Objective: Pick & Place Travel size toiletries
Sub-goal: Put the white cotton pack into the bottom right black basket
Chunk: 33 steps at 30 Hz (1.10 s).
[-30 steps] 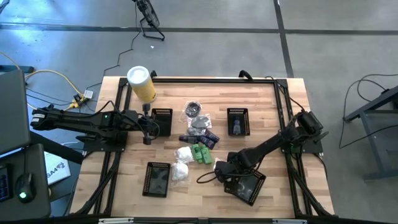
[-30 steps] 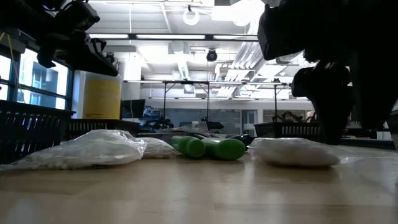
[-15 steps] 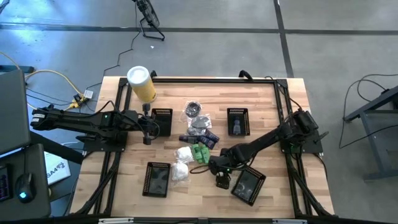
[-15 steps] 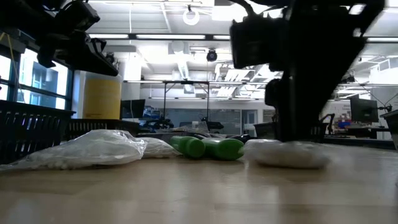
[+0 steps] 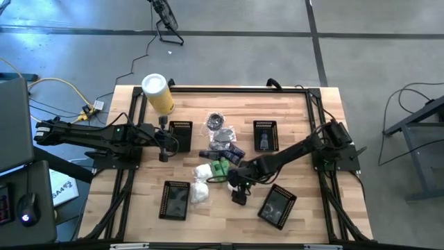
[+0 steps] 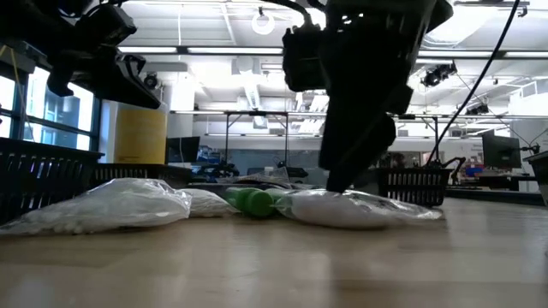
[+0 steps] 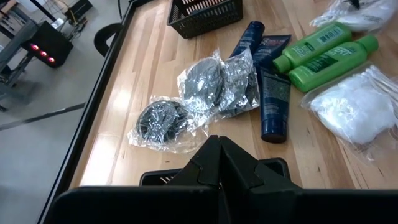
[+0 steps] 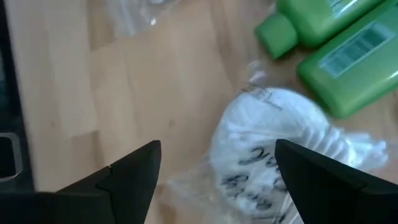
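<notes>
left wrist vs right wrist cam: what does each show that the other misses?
Only the left wrist view: silvery packets, dark blue tubes, a black basket, and the shut left gripper. Only the right wrist view: the open right gripper above a white packet. Both: the green bottles on the wooden table.

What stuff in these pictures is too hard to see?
- White packet print: blurred in the right wrist view.
- Right gripper: its fingertips hidden under its own arm in the high view.
- Green bottles: partly hidden behind a white packet in the low view.
</notes>
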Each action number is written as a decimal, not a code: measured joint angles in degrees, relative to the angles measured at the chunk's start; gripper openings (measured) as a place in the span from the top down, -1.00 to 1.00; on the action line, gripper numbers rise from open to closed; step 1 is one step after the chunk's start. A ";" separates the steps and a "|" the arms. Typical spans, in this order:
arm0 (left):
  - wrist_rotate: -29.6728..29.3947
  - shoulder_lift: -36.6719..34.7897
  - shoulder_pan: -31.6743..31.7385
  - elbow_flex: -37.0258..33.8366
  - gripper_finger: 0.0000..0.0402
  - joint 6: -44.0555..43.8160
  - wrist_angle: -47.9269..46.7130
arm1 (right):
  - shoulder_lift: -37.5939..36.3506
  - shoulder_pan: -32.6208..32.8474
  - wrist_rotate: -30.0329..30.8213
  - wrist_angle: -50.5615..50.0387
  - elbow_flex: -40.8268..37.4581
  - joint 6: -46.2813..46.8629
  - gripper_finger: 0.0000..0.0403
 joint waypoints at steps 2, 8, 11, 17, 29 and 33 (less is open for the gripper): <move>-0.02 0.00 0.01 0.00 1.00 0.00 0.01 | -0.76 0.02 -1.04 -0.39 0.38 0.17 -0.53; -0.02 0.02 0.00 0.00 1.00 0.00 -0.02 | -2.53 0.35 -0.38 -9.05 4.92 -0.82 -0.53; -0.02 0.00 0.02 0.00 1.00 0.00 0.00 | -3.31 0.35 -0.26 -12.56 6.98 -1.97 -0.53; -0.02 0.02 0.01 0.00 1.00 0.00 0.04 | -3.92 0.31 0.14 -14.26 7.40 -1.25 -0.53; -0.02 0.02 0.02 0.00 1.00 0.00 0.05 | -3.88 4.29 1.58 -20.61 7.35 5.53 -0.53; -0.02 0.01 0.01 0.00 1.00 0.00 0.05 | -3.88 4.76 3.89 -20.63 7.35 6.29 -0.53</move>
